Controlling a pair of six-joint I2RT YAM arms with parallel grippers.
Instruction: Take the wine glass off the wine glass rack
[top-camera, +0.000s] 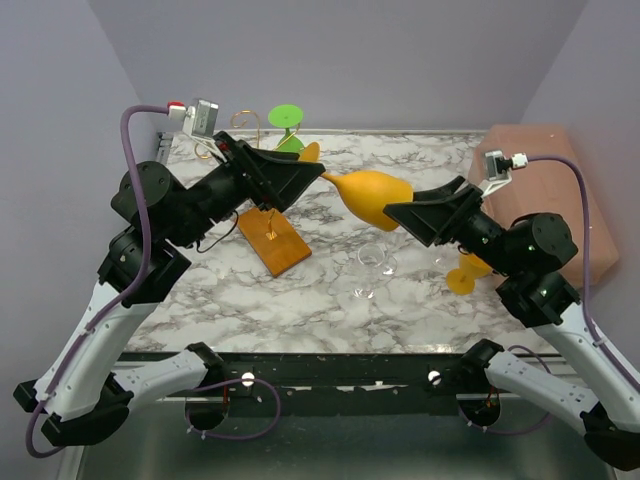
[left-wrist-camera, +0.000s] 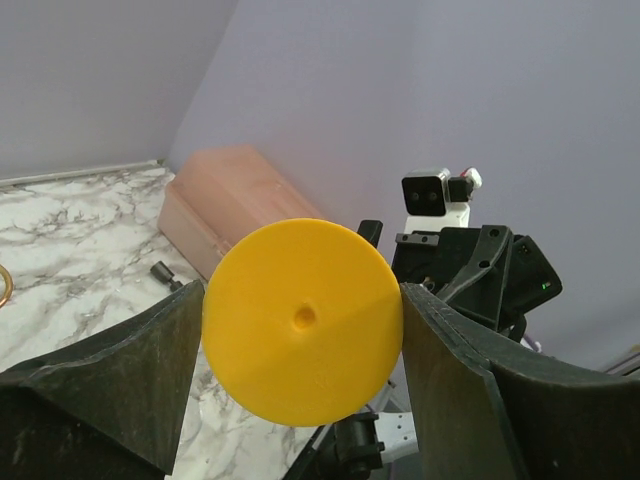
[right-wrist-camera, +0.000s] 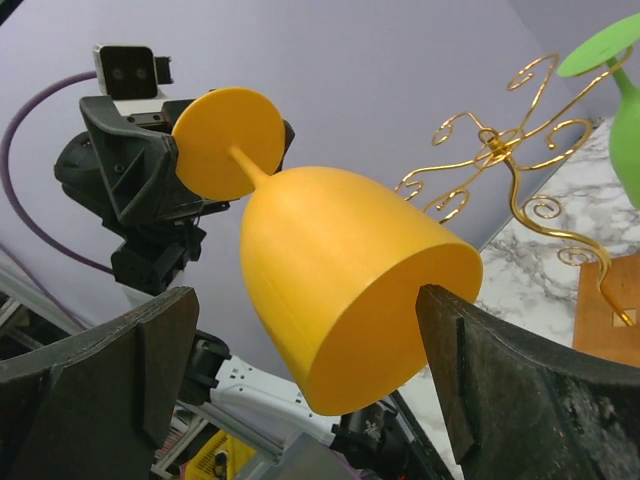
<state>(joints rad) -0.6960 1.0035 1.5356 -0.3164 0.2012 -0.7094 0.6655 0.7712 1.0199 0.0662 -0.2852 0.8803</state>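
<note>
A yellow wine glass (top-camera: 375, 198) hangs on its side in the air between both arms, right of the wine glass rack (top-camera: 246, 128). My left gripper (left-wrist-camera: 300, 345) is shut on its round foot (left-wrist-camera: 302, 320), which touches both fingers. The bowl (right-wrist-camera: 340, 270) points at my right gripper (right-wrist-camera: 305, 350), which stands open around the rim: the right finger (right-wrist-camera: 500, 380) is at the rim's edge and the left finger is well apart. The rack's gold scroll arms (right-wrist-camera: 510, 160) rise from an orange-brown wooden base (top-camera: 273, 240). A green glass (top-camera: 286, 120) hangs on the rack.
A clear glass (top-camera: 375, 262) and a second yellow glass (top-camera: 462, 275) rest on the marble table (top-camera: 300, 300) below the right gripper. A pinkish box (top-camera: 545, 190) stands at the table's right edge. Grey walls close the back and sides.
</note>
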